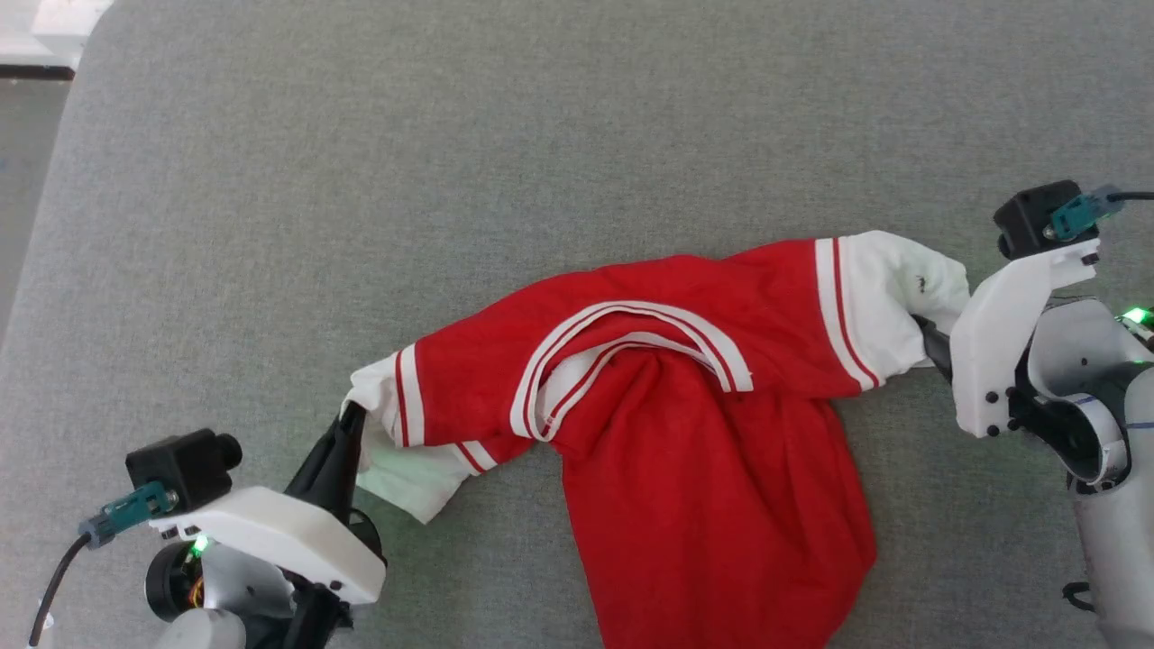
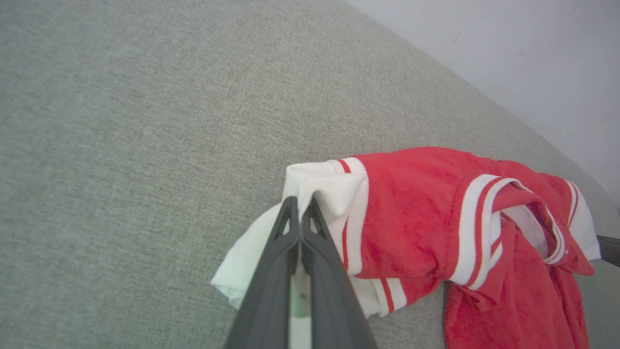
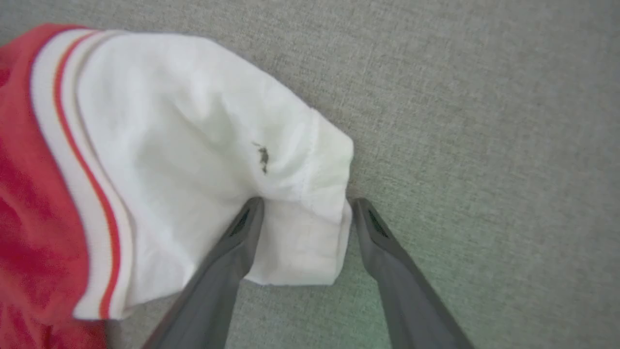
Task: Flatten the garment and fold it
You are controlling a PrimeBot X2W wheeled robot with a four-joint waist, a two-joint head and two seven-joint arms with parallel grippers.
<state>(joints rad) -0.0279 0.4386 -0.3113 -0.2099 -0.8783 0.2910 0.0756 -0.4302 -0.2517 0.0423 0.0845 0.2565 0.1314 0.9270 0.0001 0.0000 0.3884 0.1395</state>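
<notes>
The garment (image 1: 721,505) runs off the head view's bottom edge, and its red part is blurred in the right wrist view.

The head camera looks steeply down on the grey surface (image 1: 451,135) from well back, taking in the garment (image 1: 703,424) from sleeve to sleeve. The left wrist camera sits low and close behind the left tool (image 2: 300,206) at one sleeve, looking slantwise along the garment toward its far sleeve and a pale wall (image 2: 533,58) beyond. The right wrist camera, behind the right tool (image 3: 305,206), looks down at very close range on that far sleeve, which all three views share.
</notes>
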